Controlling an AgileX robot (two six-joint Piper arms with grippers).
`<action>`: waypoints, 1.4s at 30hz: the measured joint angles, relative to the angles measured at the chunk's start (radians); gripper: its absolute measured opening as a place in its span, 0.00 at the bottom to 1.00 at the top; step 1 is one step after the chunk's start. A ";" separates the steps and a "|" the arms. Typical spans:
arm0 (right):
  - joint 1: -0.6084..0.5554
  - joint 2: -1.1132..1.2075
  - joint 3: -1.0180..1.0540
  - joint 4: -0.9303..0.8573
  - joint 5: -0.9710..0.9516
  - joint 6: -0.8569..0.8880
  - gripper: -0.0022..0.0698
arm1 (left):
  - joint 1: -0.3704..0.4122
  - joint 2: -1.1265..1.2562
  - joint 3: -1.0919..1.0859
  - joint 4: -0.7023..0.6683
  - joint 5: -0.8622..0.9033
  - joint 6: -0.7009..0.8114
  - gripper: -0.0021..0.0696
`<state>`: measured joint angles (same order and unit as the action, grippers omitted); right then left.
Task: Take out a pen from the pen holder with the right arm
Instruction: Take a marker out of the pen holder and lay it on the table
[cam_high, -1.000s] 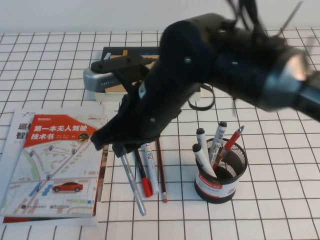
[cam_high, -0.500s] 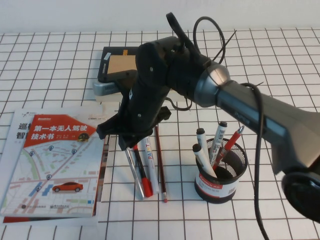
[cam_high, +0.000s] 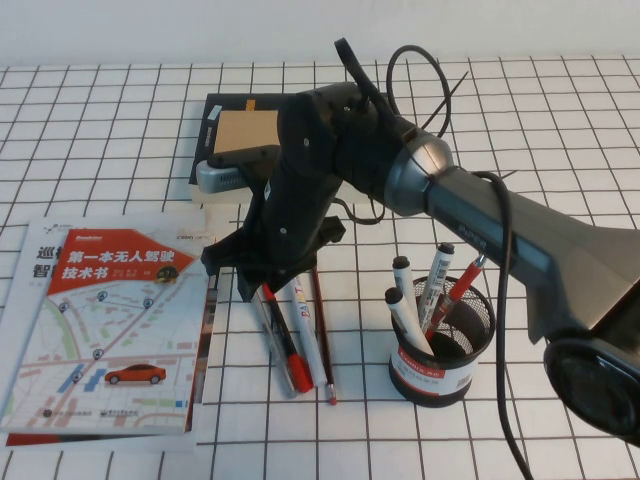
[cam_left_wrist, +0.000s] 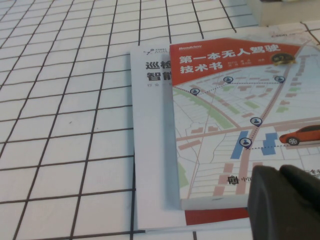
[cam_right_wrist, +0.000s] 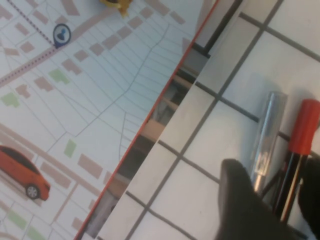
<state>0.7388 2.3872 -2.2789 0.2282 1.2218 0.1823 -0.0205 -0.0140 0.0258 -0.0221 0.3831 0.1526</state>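
Observation:
The black mesh pen holder (cam_high: 432, 372) stands right of centre with several pens (cam_high: 432, 288) upright in it. To its left a silver pen (cam_high: 272, 350), a red-capped pen (cam_high: 288, 360), a white marker (cam_high: 308, 335) and a dark red pencil (cam_high: 322, 330) lie side by side on the table. My right gripper (cam_high: 262, 285) is low over their far ends. In the right wrist view its jaws stand apart, and the right gripper (cam_right_wrist: 274, 172) is open around the silver pen (cam_right_wrist: 267, 132) and red-capped pen (cam_right_wrist: 299, 145). My left gripper (cam_left_wrist: 286, 200) is shut short of the book's near edge.
A map-covered book (cam_high: 110, 320) on a white booklet (cam_left_wrist: 150, 125) lies at the left, its edge close to the pens. Behind the arm, a black box with a brown label (cam_high: 245, 130) sits at the back. White gridded table all round.
The right arm swung in and settled lower over the lying pens. Its jaws have spread apart, and the silver pen that hung from them now lies beside the red-capped pen.

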 joint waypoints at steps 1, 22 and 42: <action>0.000 0.000 0.000 0.000 0.000 0.000 0.39 | 0.000 0.000 0.000 0.000 0.000 0.000 0.02; 0.096 -0.546 0.143 -0.273 0.024 -0.002 0.02 | 0.000 0.000 0.000 0.000 0.000 0.000 0.02; 0.097 -1.454 1.199 -0.382 -0.126 0.124 0.01 | 0.000 0.000 0.000 0.000 0.000 0.000 0.02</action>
<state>0.8359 0.9334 -1.0799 -0.1538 1.0956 0.3067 -0.0205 -0.0140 0.0258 -0.0221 0.3831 0.1526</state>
